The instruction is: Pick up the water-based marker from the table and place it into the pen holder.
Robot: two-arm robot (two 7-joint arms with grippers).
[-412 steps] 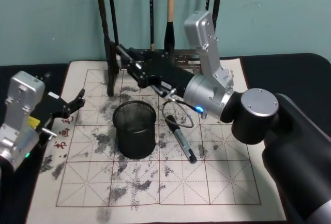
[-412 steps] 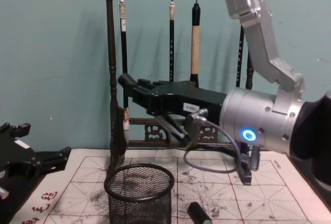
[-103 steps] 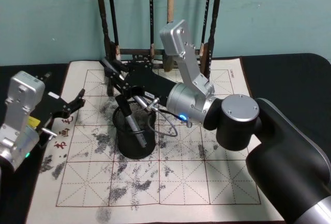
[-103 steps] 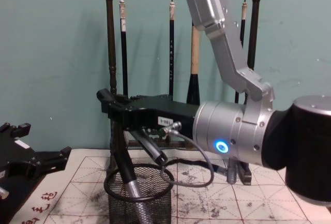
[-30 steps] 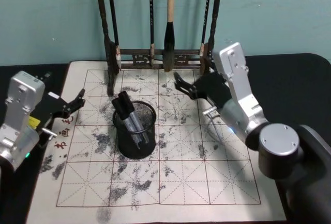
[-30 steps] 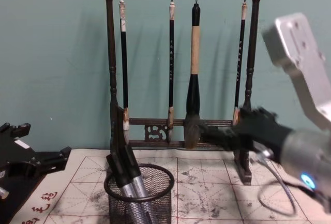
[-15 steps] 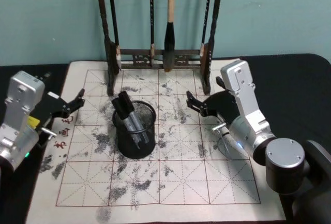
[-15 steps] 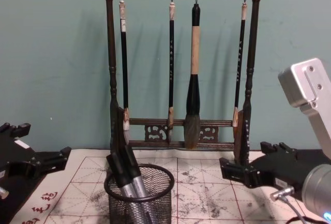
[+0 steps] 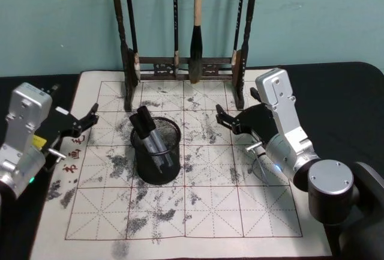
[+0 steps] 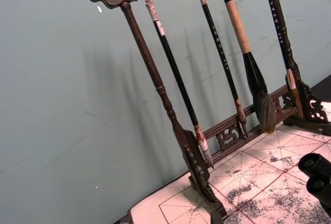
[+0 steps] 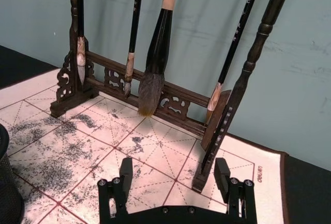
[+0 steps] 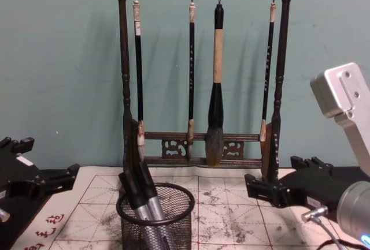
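The pen holder [image 9: 155,165], a black wire-mesh cup, stands on the ink-stained mat; the chest view has it low in the middle [image 12: 173,227]. Two water-based markers [image 9: 147,133] with black caps and grey barrels stand inside it, leaning toward the left rim [image 12: 139,191]. Their caps poke into the left wrist view [image 10: 315,175]. My right gripper [image 9: 222,117] hovers open and empty to the right of the holder, well apart from it, facing the brush rack [image 11: 174,176] [image 12: 272,175]. At the mat's left edge, my left gripper [image 9: 90,119] is parked open [image 12: 47,159].
A tall dark wooden rack [image 9: 183,65] with several hanging calligraphy brushes stands along the back of the mat [image 12: 199,160] [image 11: 155,92] [image 10: 207,177]. The gridded practice mat [image 9: 180,212] covers the black table; its front half has free room.
The marker that lay on the mat to the right of the holder now stands inside it. Within the last second my right gripper barely moved; the left arm stayed still.
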